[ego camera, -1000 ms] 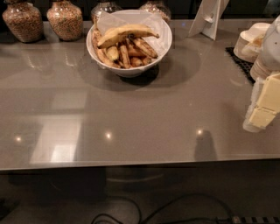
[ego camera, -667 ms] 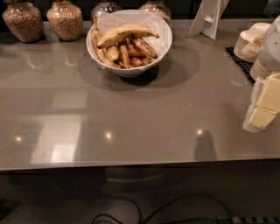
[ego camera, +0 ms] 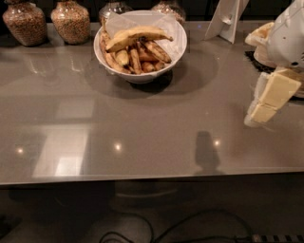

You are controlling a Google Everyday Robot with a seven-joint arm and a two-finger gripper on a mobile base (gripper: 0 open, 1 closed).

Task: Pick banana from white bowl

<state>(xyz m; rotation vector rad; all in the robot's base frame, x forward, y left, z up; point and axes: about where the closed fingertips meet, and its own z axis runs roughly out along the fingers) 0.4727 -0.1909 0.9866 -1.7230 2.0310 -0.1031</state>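
Note:
The banana [ego camera: 135, 37], long, curved and yellow with brown bruises and a dark tip, lies on top of several smaller, browner bananas [ego camera: 137, 57] in the white bowl [ego camera: 142, 76]. The bowl is lined with white paper and stands at the back middle of the grey table [ego camera: 142, 137]. My gripper [ego camera: 255, 115], cream-coloured on a white arm [ego camera: 289, 33], hangs over the table's right side. It is well to the right of the bowl and nearer the front, and holds nothing that I can see.
Two jars of grain [ego camera: 24, 21] [ego camera: 71, 19] stand at the back left, and two more glass jars [ego camera: 114, 7] behind the bowl. A white folded stand [ego camera: 227, 19] is at the back right. Stacked beige bowls [ego camera: 259, 40] sit behind my arm.
My gripper has shifted a little to the left and up in the view. The bowl and the banana have not moved.

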